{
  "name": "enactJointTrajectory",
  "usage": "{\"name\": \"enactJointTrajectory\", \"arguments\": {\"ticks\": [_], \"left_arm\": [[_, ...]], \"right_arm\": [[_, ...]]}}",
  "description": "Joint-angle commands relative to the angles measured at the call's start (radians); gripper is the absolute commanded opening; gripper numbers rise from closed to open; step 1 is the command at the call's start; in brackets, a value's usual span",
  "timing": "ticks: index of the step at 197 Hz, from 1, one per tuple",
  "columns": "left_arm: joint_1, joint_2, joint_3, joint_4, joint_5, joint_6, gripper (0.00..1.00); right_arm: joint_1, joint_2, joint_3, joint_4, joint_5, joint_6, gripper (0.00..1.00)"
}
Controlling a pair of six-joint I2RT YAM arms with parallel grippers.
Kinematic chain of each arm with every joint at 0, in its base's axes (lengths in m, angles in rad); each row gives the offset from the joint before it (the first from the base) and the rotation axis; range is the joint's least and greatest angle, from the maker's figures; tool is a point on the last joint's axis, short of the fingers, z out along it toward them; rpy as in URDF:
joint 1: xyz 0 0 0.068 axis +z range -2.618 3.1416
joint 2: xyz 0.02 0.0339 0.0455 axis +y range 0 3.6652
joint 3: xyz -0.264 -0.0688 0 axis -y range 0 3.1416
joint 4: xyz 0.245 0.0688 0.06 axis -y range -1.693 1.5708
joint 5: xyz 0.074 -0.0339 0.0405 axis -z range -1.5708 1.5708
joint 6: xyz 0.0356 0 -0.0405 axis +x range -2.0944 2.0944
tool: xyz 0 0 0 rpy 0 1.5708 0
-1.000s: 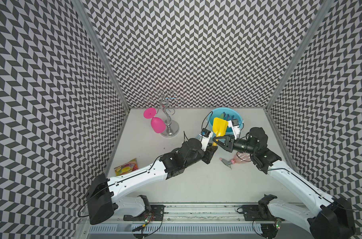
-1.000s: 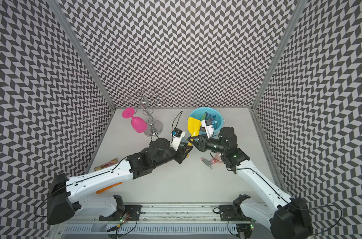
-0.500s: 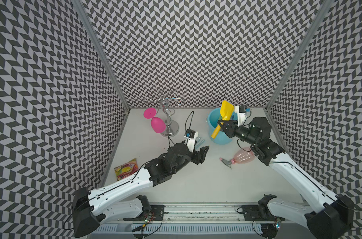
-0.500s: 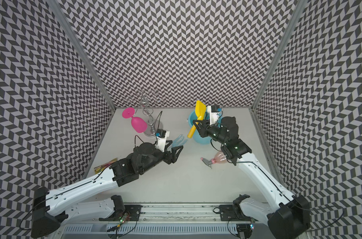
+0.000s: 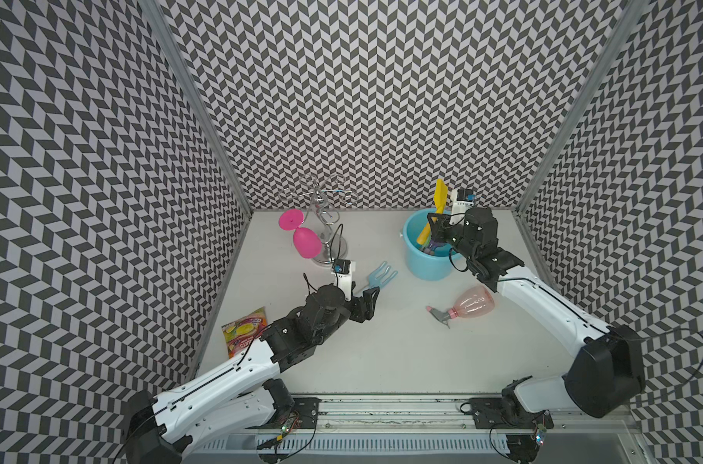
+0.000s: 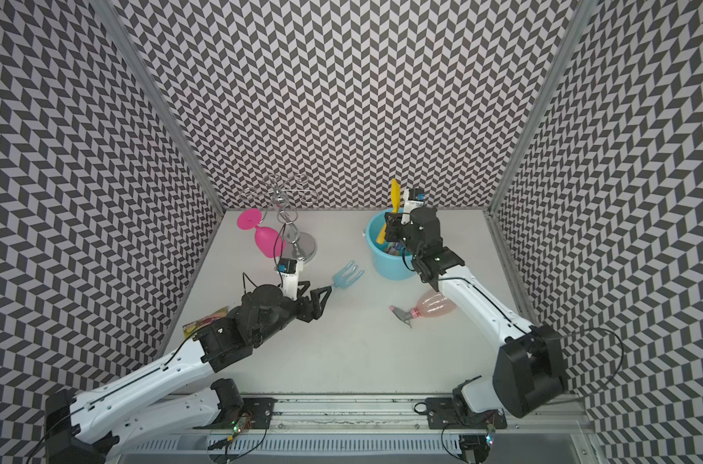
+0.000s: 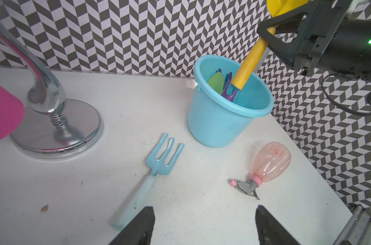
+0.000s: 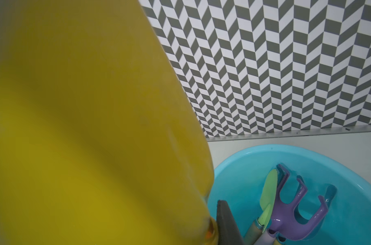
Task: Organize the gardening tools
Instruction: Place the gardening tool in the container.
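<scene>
Two tools in bucket point(image 8: 239, 180), green trowel point(image 8: 269, 191), purple rake point(image 8: 286, 214), clearest by right wrist

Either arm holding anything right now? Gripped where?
Right gripper holds the yellow scoop by the top of its handle, just under the blade, handle end down in the bucket. Left gripper is open and holds nothing; the fork lies untouched.

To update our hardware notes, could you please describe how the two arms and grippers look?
The left arm and right arm have white links, black joints and loose thin black cables. The left gripper and right gripper have black triangular fingers.
</scene>
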Motion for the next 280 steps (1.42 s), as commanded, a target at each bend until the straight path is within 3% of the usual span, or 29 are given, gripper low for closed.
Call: {"name": "enactJointTrajectory", "arguments": {"ticks": [1,175,194,224,257,280], "left_arm": [[0.014,-0.016,-0.019,-0.027,0.004,-0.021,0.77],[0.067,0.015,-0.039,-0.02,0.044,-0.061,0.77],[0.07,0.016,-0.041,-0.019,0.044,-0.063,0.77],[0.081,0.024,-0.043,-0.007,0.048,-0.064,0.77],[0.093,0.039,-0.04,0.004,0.064,-0.057,0.77],[0.102,0.05,-0.039,0.01,0.071,-0.055,0.77]], "right_arm": [[-0.008,0.044,0.039,0.098,0.076,-0.029,0.01],[-0.041,0.335,0.123,0.091,0.023,0.004,0.1],[-0.044,0.345,0.134,0.079,0.014,0.005,0.16],[-0.047,0.339,0.145,0.071,0.009,0.007,0.33],[-0.049,0.305,0.174,0.045,0.006,0.004,0.43],[-0.052,0.264,0.174,0.049,0.02,-0.001,0.44]]}}
